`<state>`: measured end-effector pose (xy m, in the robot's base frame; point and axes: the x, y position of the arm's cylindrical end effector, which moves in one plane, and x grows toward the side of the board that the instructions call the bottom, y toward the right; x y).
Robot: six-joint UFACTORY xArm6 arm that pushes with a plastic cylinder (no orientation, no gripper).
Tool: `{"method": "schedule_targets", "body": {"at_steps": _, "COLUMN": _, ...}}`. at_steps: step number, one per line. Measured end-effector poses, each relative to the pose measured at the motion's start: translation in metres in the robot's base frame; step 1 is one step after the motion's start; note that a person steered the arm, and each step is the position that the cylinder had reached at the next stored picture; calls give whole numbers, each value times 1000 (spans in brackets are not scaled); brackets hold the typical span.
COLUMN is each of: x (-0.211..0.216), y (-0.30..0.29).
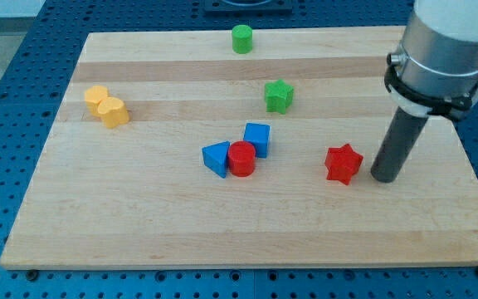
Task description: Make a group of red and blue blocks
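Note:
A red cylinder (pixel 241 158) sits near the board's middle, with a blue triangular block (pixel 217 156) touching its left side and a blue cube (pixel 257 137) touching its upper right. A red star (pixel 343 163) lies apart, to the view's right of that cluster. My tip (pixel 383 177) rests on the board just to the right of the red star, a small gap between them.
A green star (pixel 278 95) lies above the cluster. A green cylinder (pixel 241 38) stands near the board's top edge. Two yellow blocks (pixel 106 105) sit together at the left. The wooden board (pixel 438 224) lies on a blue pegboard.

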<state>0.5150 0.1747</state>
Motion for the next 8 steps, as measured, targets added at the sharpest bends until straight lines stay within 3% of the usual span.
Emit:
{"method": "schedule_targets", "body": {"at_steps": 4, "x": 0, "y": -8}}
{"method": "schedule_targets", "body": {"at_steps": 8, "x": -1, "y": -99}}
